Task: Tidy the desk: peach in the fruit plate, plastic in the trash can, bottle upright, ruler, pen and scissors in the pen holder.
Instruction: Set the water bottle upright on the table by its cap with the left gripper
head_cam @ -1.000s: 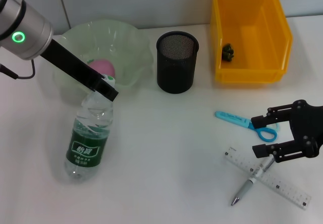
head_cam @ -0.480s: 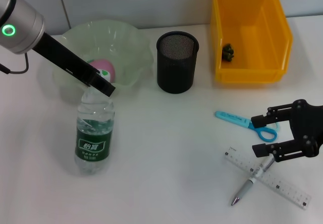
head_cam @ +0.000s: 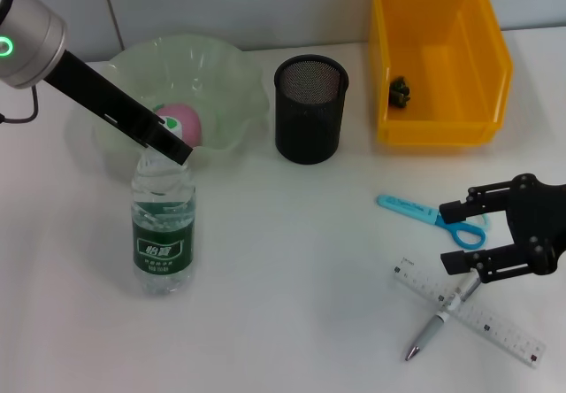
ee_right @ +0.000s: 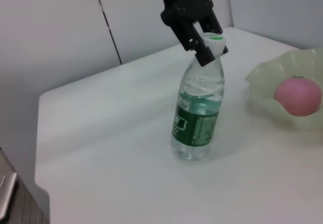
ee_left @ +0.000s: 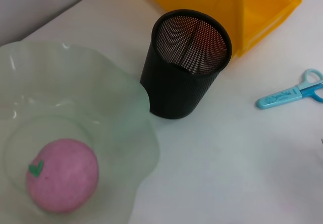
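The clear bottle (head_cam: 163,235) with a green label stands tilted on the table in front of the fruit plate (head_cam: 232,67). My left gripper (head_cam: 174,148) is shut on its white cap, which also shows in the right wrist view (ee_right: 214,38). The pink peach (head_cam: 184,120) lies in the pale green plate. The black mesh pen holder (head_cam: 309,108) is upright and shows nothing inside. Blue scissors (head_cam: 416,208), a clear ruler (head_cam: 495,326) and a pen (head_cam: 433,327) lying across it rest at the right. My right gripper (head_cam: 447,236) hangs open above the scissors' handle. Dark plastic (head_cam: 400,92) lies in the yellow trash can (head_cam: 482,48).
The plate, pen holder and yellow can stand in a row along the back of the white table. In the right wrist view the table's edge (ee_right: 43,148) runs well behind the bottle (ee_right: 198,118).
The bottle has gone from leaning far to leaning less as my left gripper lifted its neck up and back. The right arm has not moved.
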